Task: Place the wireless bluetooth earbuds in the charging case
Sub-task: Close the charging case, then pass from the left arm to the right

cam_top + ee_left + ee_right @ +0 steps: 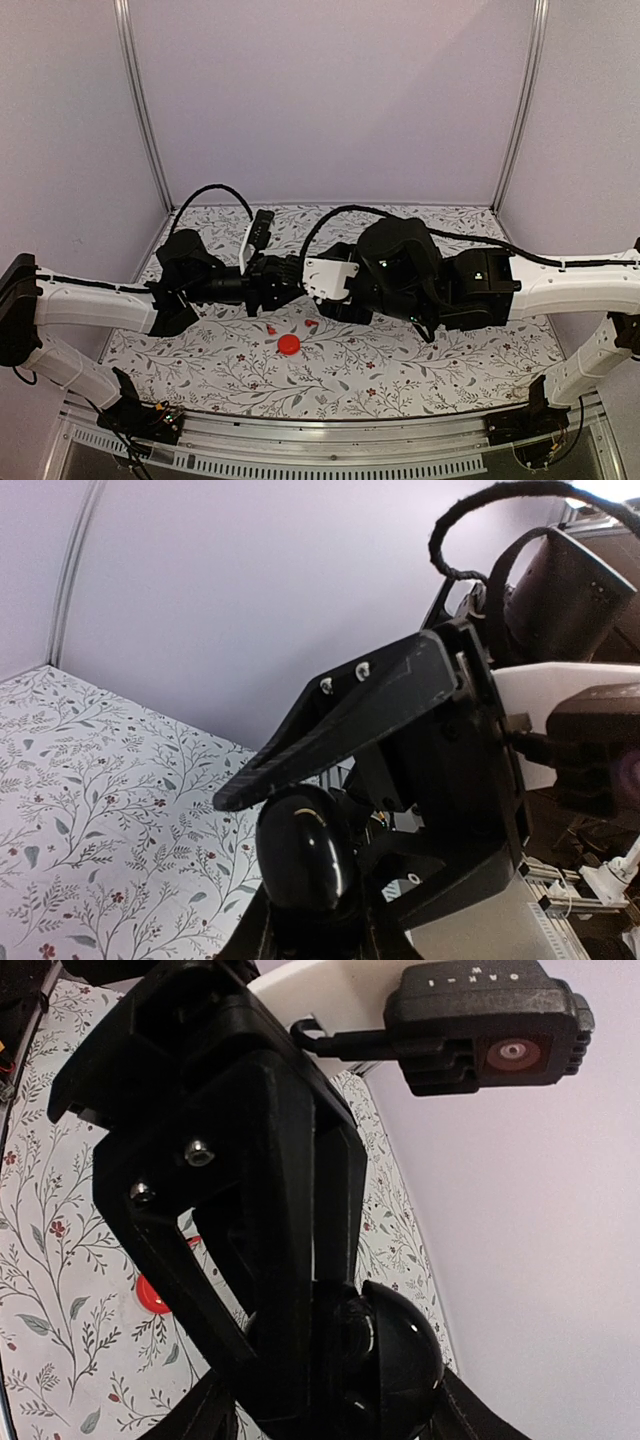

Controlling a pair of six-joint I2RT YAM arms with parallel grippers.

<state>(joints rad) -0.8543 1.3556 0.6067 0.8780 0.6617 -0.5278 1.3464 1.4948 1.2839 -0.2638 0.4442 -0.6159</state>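
A glossy black charging case (300, 850) is held above the table, with my left gripper (315, 925) shut on it. In the right wrist view the charging case (405, 1355) shows a domed half on the right and a seam beside it. My right gripper (335, 1412) is open, a finger on each side of the case; I cannot tell if they touch it. Its finger (350, 720) crosses over the case. Both grippers, left (278, 282) and right (305, 290), meet mid-table. Two red earbuds (270, 328) (311, 322) lie on the cloth below. No black earbud shows.
A red round case (289, 344) lies on the floral cloth (200, 350) just in front of the grippers, also seen as the red disc (152, 1295). White walls close in the back and sides. A metal rail (330, 440) runs along the near edge.
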